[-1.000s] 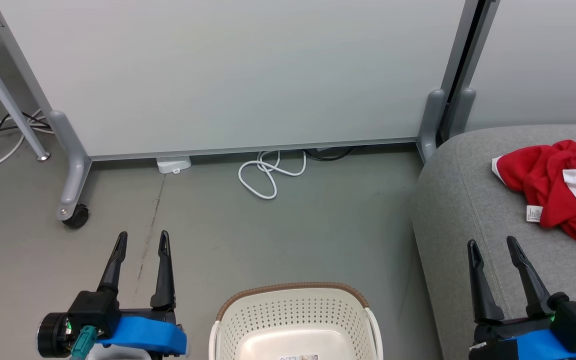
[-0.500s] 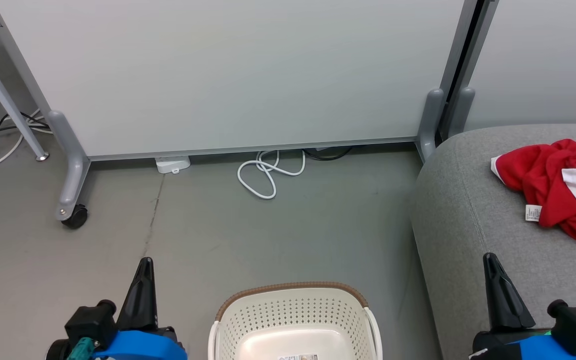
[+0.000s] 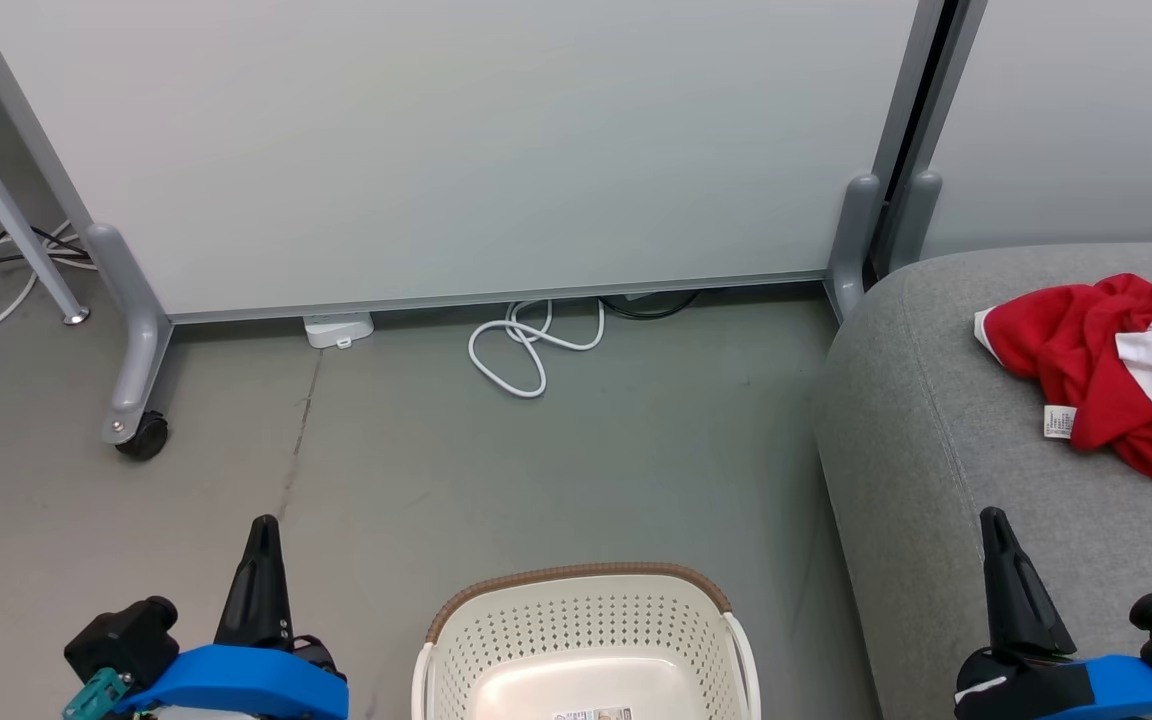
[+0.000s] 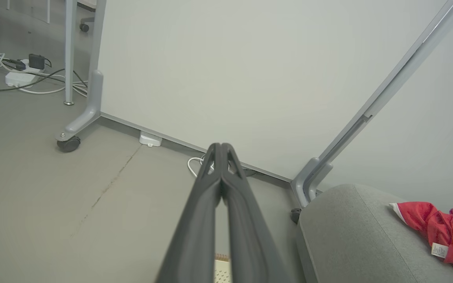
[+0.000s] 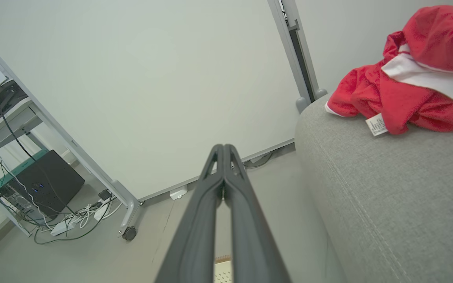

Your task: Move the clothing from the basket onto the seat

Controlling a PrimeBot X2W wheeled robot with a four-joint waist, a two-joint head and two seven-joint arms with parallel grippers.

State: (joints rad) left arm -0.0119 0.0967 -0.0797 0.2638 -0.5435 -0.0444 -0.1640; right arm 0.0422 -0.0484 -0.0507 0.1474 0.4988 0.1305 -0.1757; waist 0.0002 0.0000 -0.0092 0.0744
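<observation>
Left gripper (image 3: 260, 528) tapers closed beside perforated basket (image 3: 586, 625).

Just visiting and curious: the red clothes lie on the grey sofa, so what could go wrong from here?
The shut right pincer hangs over the seat near the clothing; a careless swing might snag it and drag it off. The basket stands on the floor right before the robot, so rolling forward might knock it.

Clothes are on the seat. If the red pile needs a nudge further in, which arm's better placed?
Right. The right gripper, shut, hangs over the seat with the clothing ahead of it; the left gripper, also shut, is over the floor, across the basket.
</observation>
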